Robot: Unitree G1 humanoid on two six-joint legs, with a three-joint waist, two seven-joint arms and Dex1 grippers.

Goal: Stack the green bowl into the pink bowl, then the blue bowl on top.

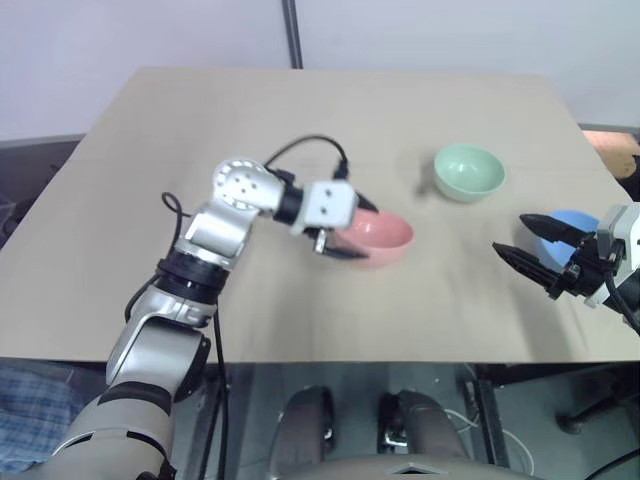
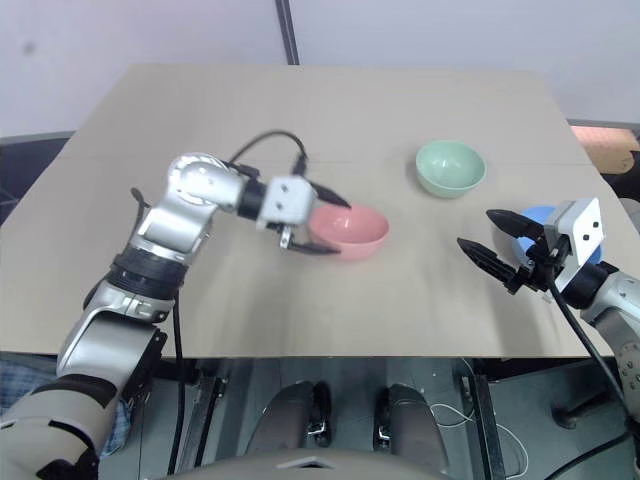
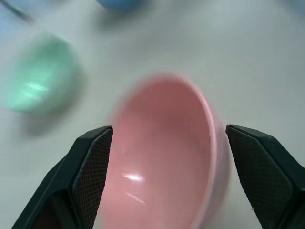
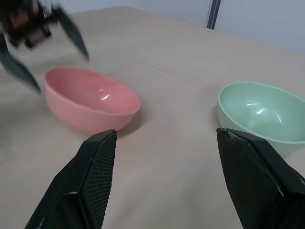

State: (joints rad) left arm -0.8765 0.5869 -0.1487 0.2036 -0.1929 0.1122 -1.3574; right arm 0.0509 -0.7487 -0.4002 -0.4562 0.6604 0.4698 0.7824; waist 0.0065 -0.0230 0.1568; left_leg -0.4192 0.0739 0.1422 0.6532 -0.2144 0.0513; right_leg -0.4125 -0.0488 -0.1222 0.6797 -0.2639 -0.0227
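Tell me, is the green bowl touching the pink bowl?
Apart. In the right wrist view, bare table lies plainly between the pink bowl and the green bowl.

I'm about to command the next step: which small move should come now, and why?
Probably reach the right hand toward the green bowl. The pink bowl sits empty on the table, the left hand is open beside it holding nothing, and the green bowl is unstacked, nearer the open right hand. The blue bowl goes last.
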